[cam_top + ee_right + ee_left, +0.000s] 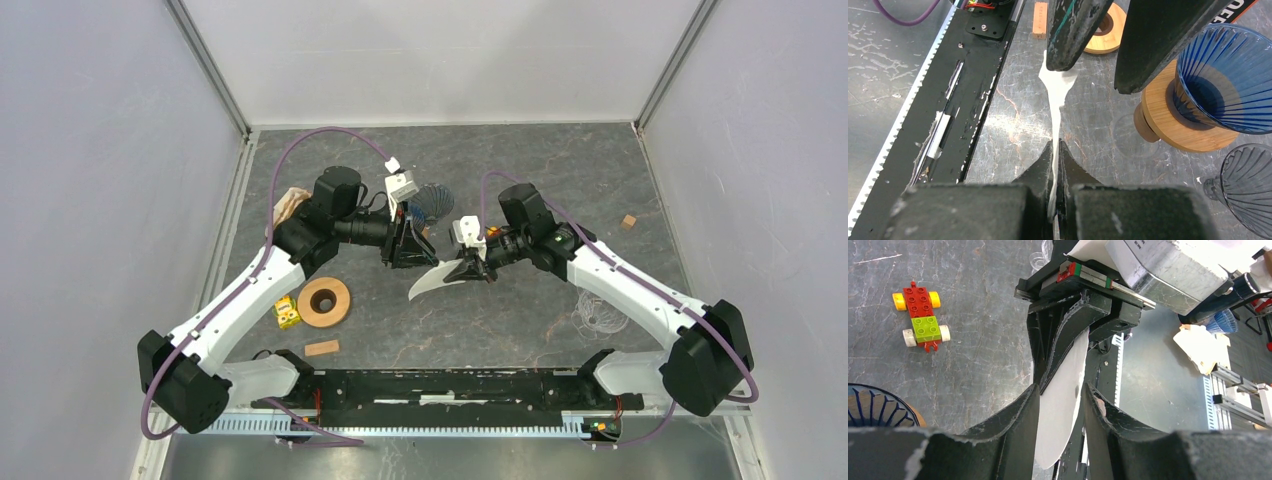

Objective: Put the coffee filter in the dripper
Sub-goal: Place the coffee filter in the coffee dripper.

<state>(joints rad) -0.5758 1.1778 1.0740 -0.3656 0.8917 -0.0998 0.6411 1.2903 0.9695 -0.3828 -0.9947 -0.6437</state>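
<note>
Coffee filter [425, 284]: one white sheet held in the air high above the table [540, 170], between two grippers. The right gripper [457, 274] pinches it flat, and the left gripper [422, 260] stands spread with the filter's edge between its fingers. Nearest lies one wooden block [322, 348], then one wooden ring [324, 300], one brick toy [287, 312] and one clear dripper [600, 315], and beyond the grippers stands one blue dripper [432, 203].

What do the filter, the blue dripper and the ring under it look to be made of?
The filter looks like thin matte white paper: it bends and creases where it is held. The blue dripper looks like glossy, see-through, ribbed glass or plastic; I cannot tell which. The ring beneath it seems bare light wood, matte and faintly grained.
</note>
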